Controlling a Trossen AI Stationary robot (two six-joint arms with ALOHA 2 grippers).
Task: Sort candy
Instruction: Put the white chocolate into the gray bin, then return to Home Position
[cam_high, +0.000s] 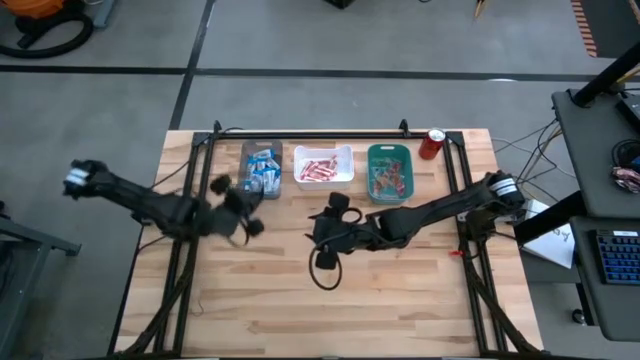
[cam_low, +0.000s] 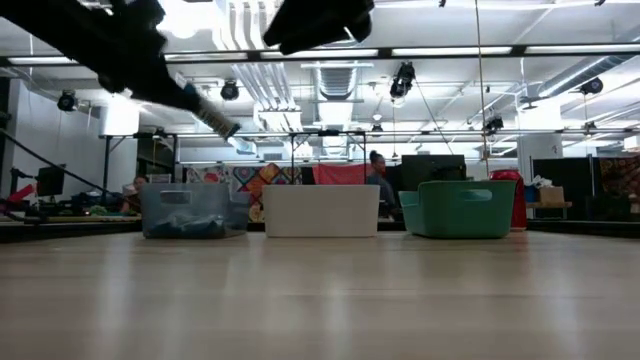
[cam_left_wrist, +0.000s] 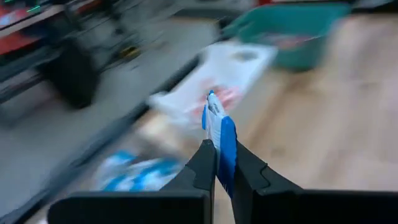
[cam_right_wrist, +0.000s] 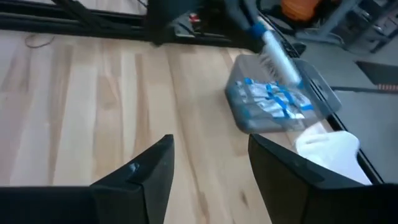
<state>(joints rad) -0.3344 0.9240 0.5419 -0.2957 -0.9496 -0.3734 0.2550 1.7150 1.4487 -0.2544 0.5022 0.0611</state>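
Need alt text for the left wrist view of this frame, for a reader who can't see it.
The left gripper is shut on a blue-and-white candy bar that sticks out past its fingertips above the wooden table. Beyond it, blurred, are the white bin, the teal bin and blue-wrapped candy.

Grey bin (cam_high: 261, 166), white bin (cam_high: 323, 164), teal bin (cam_high: 390, 172) sitting in row along wooden table's (cam_high: 300, 300) far edge. Red soda can (cam_high: 431, 144) standing right of teal bin.
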